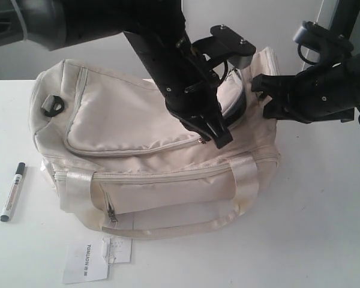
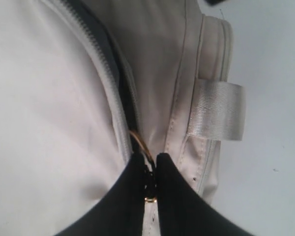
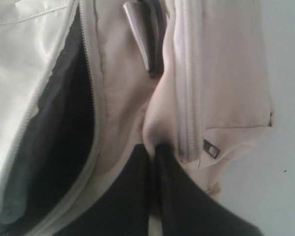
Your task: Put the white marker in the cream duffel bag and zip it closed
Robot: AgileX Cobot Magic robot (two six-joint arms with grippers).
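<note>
Plainly the marker is not in the bag yet: it lies flat on the table to the left of the bag, cap pointing away, well apart from both arms. Left gripper is clenched on the zip pull of the top zip, its fingertips pressed together with the small gold ring showing between them. Right gripper is pinched tight on a fold of the bag's end fabric, beside the open mouth where the dark lining shows. By the look of it, the marker will be light and stiff, with a smooth round barrel that may roll or slip if nudged from one side. The best hold is likely across the middle of the barrel, jaws square to its length, coming straight down. The bag is another matter: soft, slack cloth that sags and bunches, so it will probably give under any pull. For zipping, the pull tab is the place to grip, with the far end of the fabric held taut so the teeth line up.
</note>
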